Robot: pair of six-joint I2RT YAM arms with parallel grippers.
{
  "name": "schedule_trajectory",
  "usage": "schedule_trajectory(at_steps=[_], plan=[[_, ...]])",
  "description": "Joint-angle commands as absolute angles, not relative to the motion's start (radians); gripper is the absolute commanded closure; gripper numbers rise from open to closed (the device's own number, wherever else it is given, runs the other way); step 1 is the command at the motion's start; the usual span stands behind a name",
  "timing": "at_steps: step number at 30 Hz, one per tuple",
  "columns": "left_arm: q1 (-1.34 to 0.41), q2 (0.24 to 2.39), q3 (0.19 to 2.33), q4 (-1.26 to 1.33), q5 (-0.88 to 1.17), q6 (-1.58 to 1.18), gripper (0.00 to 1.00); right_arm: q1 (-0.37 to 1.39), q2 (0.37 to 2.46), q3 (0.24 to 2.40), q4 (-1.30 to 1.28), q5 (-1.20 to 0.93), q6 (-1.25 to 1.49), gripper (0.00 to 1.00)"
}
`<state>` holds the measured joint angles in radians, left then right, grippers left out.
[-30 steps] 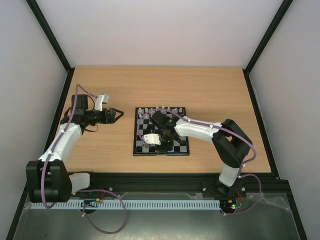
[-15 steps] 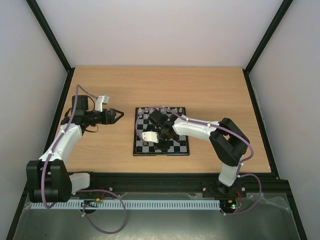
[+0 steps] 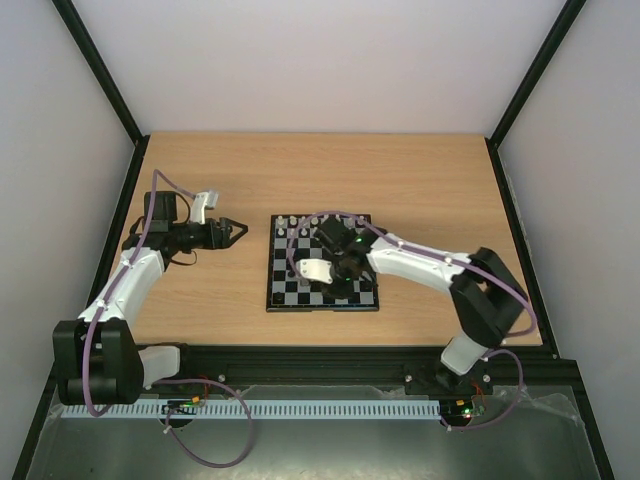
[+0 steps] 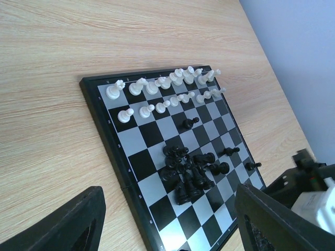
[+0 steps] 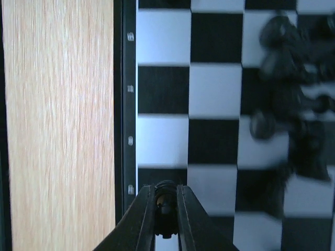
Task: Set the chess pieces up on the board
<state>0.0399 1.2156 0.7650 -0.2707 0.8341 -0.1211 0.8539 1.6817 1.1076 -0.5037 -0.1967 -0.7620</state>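
Table [image 4: 52, 52] is showing matt, light wood grain; board [image 4: 132, 142] is presenting smooth, faintly glossy squares; chess pieces [image 4: 188, 175] are appearing plastic.

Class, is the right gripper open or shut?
Shut: in the wrist view the right gripper pinches a small black chess piece between its fingertips.

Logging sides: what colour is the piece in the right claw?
The piece in the right claw is black, clearest in the right wrist view.

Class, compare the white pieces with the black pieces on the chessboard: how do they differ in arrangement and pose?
White pieces form two tidy rows along one edge; black pieces are mostly heaped mid-board. White pieces appear upright; many black pieces lie toppled. Both sets are on the board.
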Motion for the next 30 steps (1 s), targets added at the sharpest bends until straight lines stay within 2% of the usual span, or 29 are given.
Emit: schedule_trajectory(at_steps=[1, 12, 30], plan=[[0.046, 1.221, 0.753, -0.261, 0.839, -0.121, 0.29, 0.786, 1.547, 1.016, -0.618, -0.188, -0.759, 0.93], [0.053, 1.22, 0.749, -0.254, 0.827, -0.12, 0.28, 0.66, 1.375, 0.857, -0.685, -0.153, -0.759, 0.93], [0.06, 1.209, 0.737, -0.25, 0.835, -0.13, 0.27, 0.646, 1.448, 0.802, -0.549, -0.103, -0.71, 0.91]])
